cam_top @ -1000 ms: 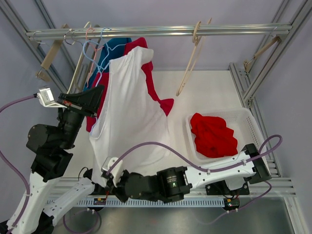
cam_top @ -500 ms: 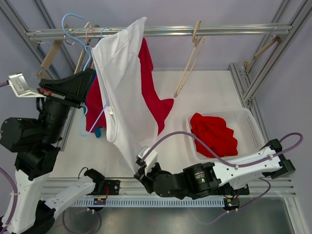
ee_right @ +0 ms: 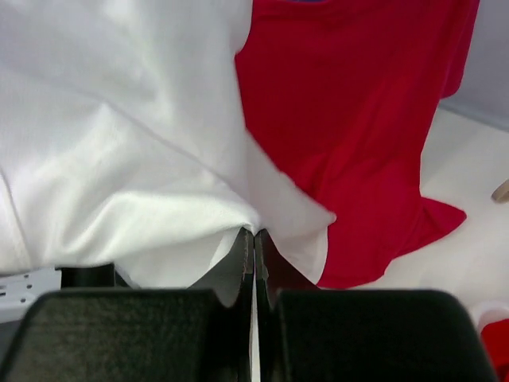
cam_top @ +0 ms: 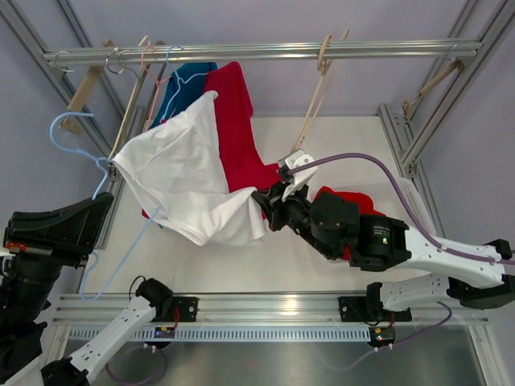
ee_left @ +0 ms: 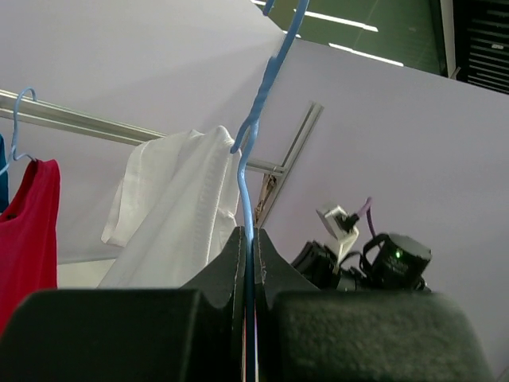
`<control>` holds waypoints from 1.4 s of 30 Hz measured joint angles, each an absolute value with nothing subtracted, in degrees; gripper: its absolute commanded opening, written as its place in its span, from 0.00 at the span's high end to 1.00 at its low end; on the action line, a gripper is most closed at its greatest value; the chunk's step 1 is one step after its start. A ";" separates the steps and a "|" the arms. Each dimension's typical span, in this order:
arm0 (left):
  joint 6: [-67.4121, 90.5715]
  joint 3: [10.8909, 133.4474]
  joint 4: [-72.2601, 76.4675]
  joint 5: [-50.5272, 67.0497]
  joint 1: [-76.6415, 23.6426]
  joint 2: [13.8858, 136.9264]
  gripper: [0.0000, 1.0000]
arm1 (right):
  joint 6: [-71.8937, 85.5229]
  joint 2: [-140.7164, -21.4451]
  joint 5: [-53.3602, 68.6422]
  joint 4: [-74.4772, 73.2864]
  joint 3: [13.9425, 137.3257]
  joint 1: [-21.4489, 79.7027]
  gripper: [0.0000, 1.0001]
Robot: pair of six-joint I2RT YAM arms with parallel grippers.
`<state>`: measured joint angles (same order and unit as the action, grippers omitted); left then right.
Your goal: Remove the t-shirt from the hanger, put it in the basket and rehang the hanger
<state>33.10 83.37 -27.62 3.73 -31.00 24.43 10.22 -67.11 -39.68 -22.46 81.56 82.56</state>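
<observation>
The white t-shirt [cam_top: 181, 181] is stretched between my two grippers, off the rail. Its neck end still sits on the light blue wire hanger [cam_top: 95, 173] at the left. My left gripper [cam_top: 107, 201] is shut on the hanger's wire just below the hook, seen close in the left wrist view [ee_left: 248, 235], with the hanger [ee_left: 254, 135] rising above it and the shirt [ee_left: 171, 215] behind. My right gripper [cam_top: 260, 200] is shut on the shirt's hem; the right wrist view shows its fingers [ee_right: 254, 232] pinching white cloth [ee_right: 119, 143].
A red shirt [cam_top: 233, 121] and a blue one [cam_top: 189, 80] hang on the metal rail [cam_top: 265, 51], with wooden hangers [cam_top: 315, 100] further right. A white basket [cam_top: 406, 193] with red clothes [cam_top: 354, 199] lies partly under my right arm.
My left arm has pulled the blue hanger off the rail, down and to the left. My right gripper has carried the hem from the near edge up and to the right. The shirt is now spread sideways.
</observation>
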 measured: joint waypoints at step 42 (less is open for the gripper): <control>40.86 86.50 -38.02 14.94 -31.00 20.75 1.00 | 16.97 -68.20 11.75 5.65 66.48 67.40 1.00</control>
<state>40.86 86.50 -38.02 14.94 -31.00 20.75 16.97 -68.20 11.75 5.65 66.48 67.40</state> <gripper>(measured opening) 0.027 0.036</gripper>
